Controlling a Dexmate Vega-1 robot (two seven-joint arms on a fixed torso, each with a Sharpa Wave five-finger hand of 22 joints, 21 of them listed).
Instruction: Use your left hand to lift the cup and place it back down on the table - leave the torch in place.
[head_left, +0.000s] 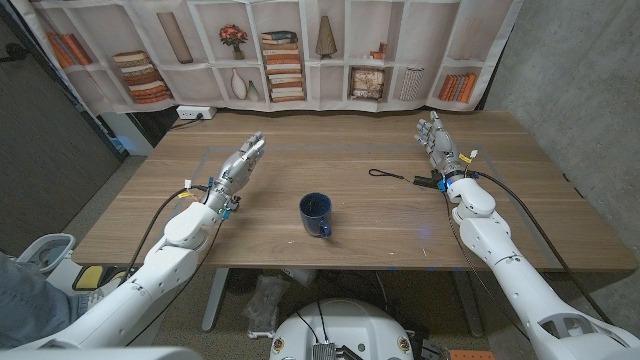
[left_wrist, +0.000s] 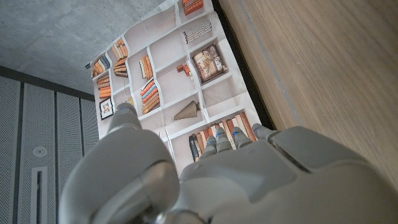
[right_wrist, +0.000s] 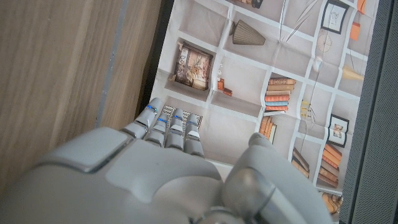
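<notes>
The dark blue ceramic cup (head_left: 316, 214) stood at the frame's centre on the wooden desk (head_left: 300, 160). My left hand (head_left: 240, 163), upper left, was released and empty; I judged it should approach the cup's side, avoiding the black torch (head_left: 425, 181).

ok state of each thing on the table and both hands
cup: upright on the table, opening up, untouched, nothing visible inside
torch: lying on the table by the right wrist, cord loop trailing toward the middle, not held
left robot hand: fingers extended, holding nothing, off to the cup's left
right robot hand: fingers spread, holding nothing
</notes>
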